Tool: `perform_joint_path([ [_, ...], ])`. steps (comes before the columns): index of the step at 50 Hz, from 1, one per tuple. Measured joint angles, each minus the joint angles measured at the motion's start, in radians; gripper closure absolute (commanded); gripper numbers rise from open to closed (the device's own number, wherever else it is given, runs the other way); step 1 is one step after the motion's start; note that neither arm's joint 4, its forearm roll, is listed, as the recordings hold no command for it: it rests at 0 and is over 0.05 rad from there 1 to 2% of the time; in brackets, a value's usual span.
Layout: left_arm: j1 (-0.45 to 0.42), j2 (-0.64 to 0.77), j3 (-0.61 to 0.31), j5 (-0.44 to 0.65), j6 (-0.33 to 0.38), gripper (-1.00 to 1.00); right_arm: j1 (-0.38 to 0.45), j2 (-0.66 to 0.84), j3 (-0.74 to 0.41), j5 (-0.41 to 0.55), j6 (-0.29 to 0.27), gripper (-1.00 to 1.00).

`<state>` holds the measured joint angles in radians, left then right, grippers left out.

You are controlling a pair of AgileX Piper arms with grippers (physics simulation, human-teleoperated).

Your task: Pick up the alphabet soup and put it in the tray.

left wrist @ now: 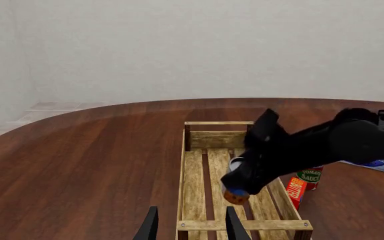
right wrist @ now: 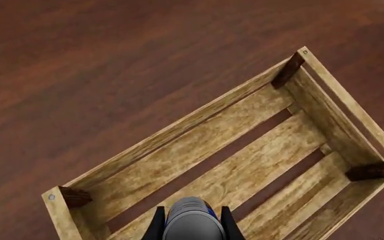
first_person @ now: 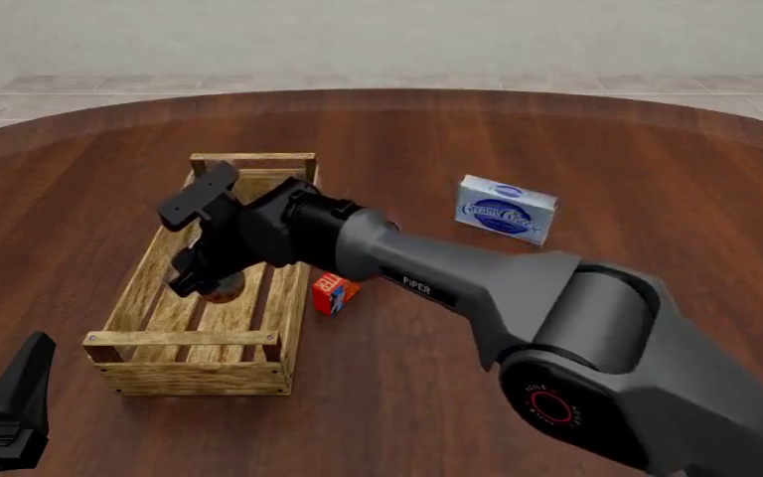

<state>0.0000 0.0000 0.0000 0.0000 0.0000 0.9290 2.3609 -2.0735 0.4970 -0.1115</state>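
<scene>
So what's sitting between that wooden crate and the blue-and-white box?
In the front view, a red-and-green can stands on the table just right of the tray. From there to the blue-and-white box, the right arm crosses the view.

Tray (right wrist: 199,150): pale, rough-grained wood, matt; darker corner posts.
Table (first_person: 647,149): dark reddish wood, smooth, soft sheen.
Alphabet soup (right wrist: 193,222): dull silvery metal top.
Right arm (first_person: 488,288): dark grey and black, smooth, matt plastic look.

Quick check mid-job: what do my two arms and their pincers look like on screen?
The right arm is dark grey with rounded joints, white "PIPER" lettering on the forearm and a red ring on the big joint. Its pincer has black fingers. The left pincer has thin black, blade-like fingers. No cables are visible.
</scene>
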Motion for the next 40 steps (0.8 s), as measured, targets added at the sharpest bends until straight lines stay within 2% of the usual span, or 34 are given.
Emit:
perform_joint_path([
  [40,0.0,0.0,0.0,0.0,0.0,-1.0,-0.008,0.117,-0.073,0.017,0.051,1.0],
])
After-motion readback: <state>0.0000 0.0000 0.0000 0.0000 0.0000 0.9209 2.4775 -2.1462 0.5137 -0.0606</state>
